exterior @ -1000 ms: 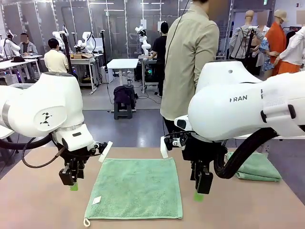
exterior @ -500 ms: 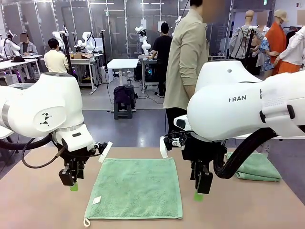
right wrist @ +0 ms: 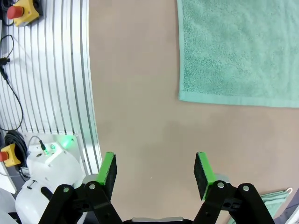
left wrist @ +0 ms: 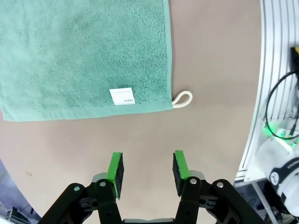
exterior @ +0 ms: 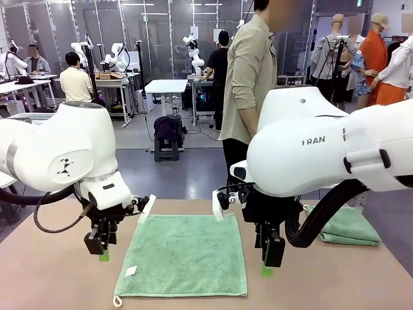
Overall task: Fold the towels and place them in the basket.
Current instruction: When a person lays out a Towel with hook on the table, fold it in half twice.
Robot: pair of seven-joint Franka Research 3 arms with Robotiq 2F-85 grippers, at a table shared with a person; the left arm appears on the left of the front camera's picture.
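A mint-green towel (exterior: 184, 255) lies spread flat on the brown table, its white loop (left wrist: 183, 98) and label (left wrist: 122, 96) at the near left corner. Just off the towel's left edge my left gripper (exterior: 100, 248) hangs over bare table, and in the left wrist view its gripper (left wrist: 147, 175) is open and empty. Off the right edge my right gripper (exterior: 270, 258) points down, and in the right wrist view its gripper (right wrist: 156, 175) is open wide with nothing in it, the towel (right wrist: 238, 51) lying ahead. A second towel (exterior: 348, 226) lies folded at the far right. The basket is out of view.
A person (exterior: 248, 84) stands at the table's far side, side-on. The table's ribbed metal edge (right wrist: 51, 93) and a red stop button (right wrist: 21, 9) lie to the left of my right gripper in the right wrist view. Bare tabletop (exterior: 45, 278) surrounds the towel.
Both arms have shifted slightly inward and down toward the towel's side edges. The person has turned. The towel has not moved.
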